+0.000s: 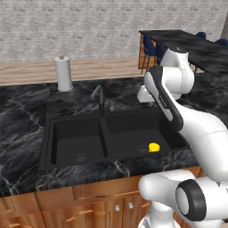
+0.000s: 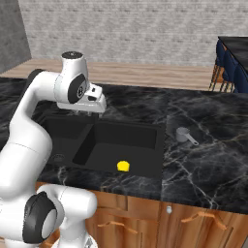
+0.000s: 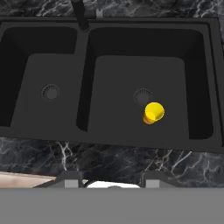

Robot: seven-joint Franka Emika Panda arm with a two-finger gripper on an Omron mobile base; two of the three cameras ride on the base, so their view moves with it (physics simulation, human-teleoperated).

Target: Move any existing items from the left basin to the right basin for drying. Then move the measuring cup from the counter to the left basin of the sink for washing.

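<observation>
The gripper [image 2: 82, 112] hangs above the sink [image 2: 160, 140], seemingly spread and empty. The measuring cup [image 2: 182, 134] sits on the counter [image 2: 208, 160] right of the right basin [image 3: 194, 100], handle pointing away from the gripper.

1. The measuring cup [image 2: 182, 134], small and pale grey with a thin handle, sits upright on the counter [image 2: 213, 145] right of the sink [image 3: 214, 78].
2. The left basin [image 3: 48, 74] is narrower, with a round grey drain.
3. The right basin [image 3: 131, 70] holds a small yellow object [image 3: 153, 112] just beside its drain.
</observation>
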